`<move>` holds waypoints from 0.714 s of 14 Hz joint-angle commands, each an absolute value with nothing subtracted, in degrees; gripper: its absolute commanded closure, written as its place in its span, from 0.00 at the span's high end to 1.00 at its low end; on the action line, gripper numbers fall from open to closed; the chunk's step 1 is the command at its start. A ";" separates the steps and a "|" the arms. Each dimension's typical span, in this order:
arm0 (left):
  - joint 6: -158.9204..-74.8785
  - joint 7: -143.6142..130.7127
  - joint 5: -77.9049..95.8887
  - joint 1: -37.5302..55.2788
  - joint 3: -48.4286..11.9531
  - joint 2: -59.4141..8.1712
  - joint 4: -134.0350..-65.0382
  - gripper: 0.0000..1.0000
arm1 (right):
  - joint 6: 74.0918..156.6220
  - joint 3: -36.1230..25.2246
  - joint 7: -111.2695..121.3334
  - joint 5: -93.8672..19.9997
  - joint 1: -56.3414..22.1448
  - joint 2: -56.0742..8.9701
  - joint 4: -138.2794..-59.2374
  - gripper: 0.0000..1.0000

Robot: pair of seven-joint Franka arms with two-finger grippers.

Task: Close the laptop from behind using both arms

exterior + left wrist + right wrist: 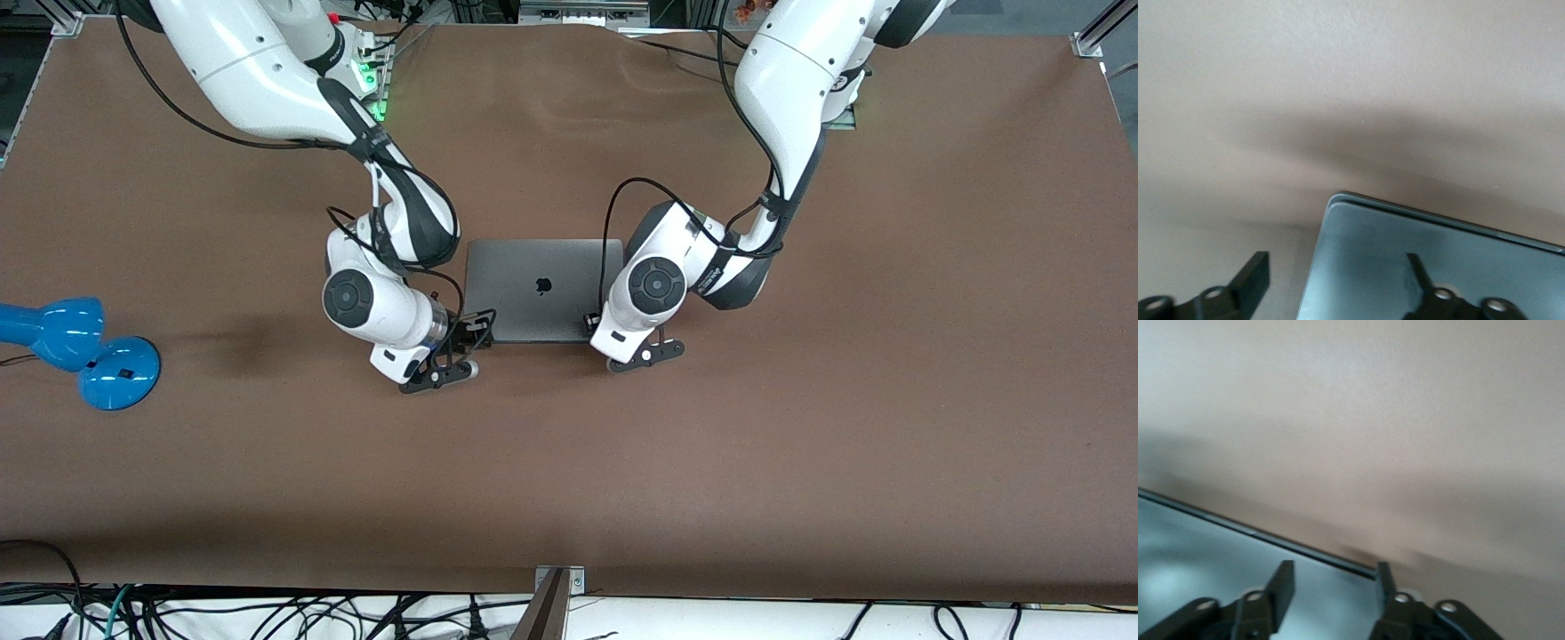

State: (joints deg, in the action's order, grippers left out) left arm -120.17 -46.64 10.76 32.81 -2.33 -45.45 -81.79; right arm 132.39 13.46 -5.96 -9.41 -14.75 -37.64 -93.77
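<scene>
Left claw (1338, 280) wide, straddling closed laptop (542, 289) corner; right claw (1335, 587) wide, wrist cams only.

blue desk lamp (78, 348) | on brown table (800, 427) | at right arm's end

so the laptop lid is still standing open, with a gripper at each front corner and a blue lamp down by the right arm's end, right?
Not quite: the laptop is already shut. The front view shows its lid lying flat, logo up, and both wrist views show lid meeting base. The rest holds: the left gripper and right gripper sit at the corners nearer the front camera, and the blue lamp is at the right arm's end.
</scene>
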 commanded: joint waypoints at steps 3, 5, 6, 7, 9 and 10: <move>-114.53 -46.58 7.92 30.42 -2.29 -40.79 -81.83 1.00 | 116.93 12.39 -6.24 -9.23 -11.96 -24.02 -96.59 1.00; -111.72 -46.50 6.07 29.71 -2.29 -37.98 -81.74 1.00 | 109.29 12.13 -6.24 -9.14 -9.24 -19.62 -96.33 1.00; -110.58 -46.41 5.98 28.84 -2.37 -36.49 -81.83 1.00 | 105.68 12.04 -6.33 -9.14 -7.75 -17.69 -96.15 1.00; -109.26 -46.41 5.89 28.65 -2.37 -35.34 -81.83 1.00 | 102.95 12.04 -6.33 -9.05 -6.43 -15.66 -96.15 1.00; -103.74 -43.97 5.54 27.43 -2.29 -31.75 -81.83 1.00 | 98.81 11.95 -7.81 -8.97 -3.35 -11.97 -96.15 1.00; -101.45 -42.03 4.84 26.46 -2.37 -29.81 -81.91 1.00 | 97.05 11.95 -8.17 -8.79 -2.03 -10.39 -96.15 1.00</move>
